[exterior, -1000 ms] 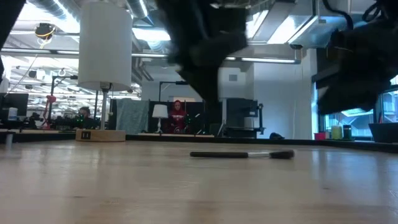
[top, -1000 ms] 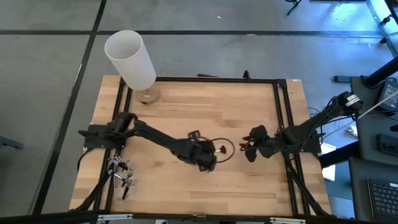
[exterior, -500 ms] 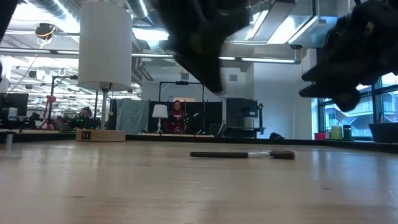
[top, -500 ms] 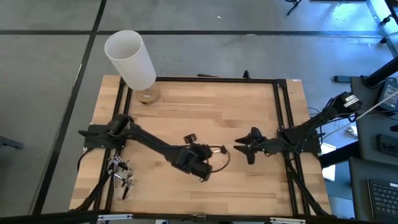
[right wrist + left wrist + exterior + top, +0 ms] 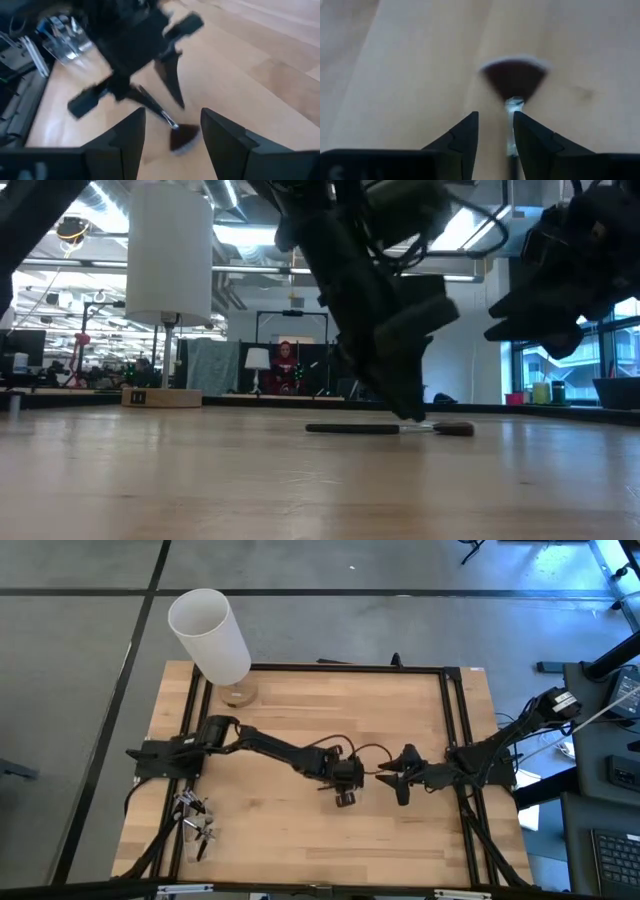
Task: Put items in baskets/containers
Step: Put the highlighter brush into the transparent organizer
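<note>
Both arms reach mid-table, left fingers (image 5: 470,135) and right fingers (image 5: 132,132) parted.

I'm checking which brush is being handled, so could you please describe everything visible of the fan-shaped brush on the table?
The fan brush has a dark reddish-brown fan-shaped head, a shiny metal ferrule and a thin dark handle. It lies flat on the wooden table near the middle. The left gripper is right above it, fingers apart, the handle running beside one finger; no grip is visible. The right gripper hangs open close by, facing the head.
</note>
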You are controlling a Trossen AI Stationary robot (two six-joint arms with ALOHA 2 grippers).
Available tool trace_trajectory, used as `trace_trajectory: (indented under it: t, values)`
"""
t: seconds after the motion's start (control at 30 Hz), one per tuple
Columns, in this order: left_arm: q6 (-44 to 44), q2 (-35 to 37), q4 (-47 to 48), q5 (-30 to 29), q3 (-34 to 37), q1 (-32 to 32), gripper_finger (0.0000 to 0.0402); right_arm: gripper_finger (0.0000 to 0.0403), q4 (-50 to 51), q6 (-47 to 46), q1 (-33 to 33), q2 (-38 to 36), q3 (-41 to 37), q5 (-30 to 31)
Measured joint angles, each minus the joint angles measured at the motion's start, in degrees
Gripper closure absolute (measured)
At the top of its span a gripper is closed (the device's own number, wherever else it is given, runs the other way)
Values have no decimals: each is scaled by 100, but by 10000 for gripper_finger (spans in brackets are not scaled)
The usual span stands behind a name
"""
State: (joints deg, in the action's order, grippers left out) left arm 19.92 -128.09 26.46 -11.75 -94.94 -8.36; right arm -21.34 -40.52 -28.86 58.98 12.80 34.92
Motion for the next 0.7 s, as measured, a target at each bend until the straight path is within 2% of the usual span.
trace_trajectory:
  t: [0.1, 0.27, 0.37, 0.53, 0.7]
  values:
    - [26, 2, 110, 146, 0, 103, 289, 213, 199, -32, 0, 0, 0, 0]
    - [-6, -45, 104, 806, -4, 112, 301, 213, 548, -224, 0, 0, 0, -4]
    - [-18, -83, 206, 919, -12, 54, 307, 213, 669, -272, 0, 0, 0, -2]
    - [39, -215, 441, 547, -48, -39, 321, 213, 615, -282, 2, 0, 0, 0]
    - [182, -280, 759, 258, -63, -75, 360, 213, 590, -366, 0, 0, 0, 0]
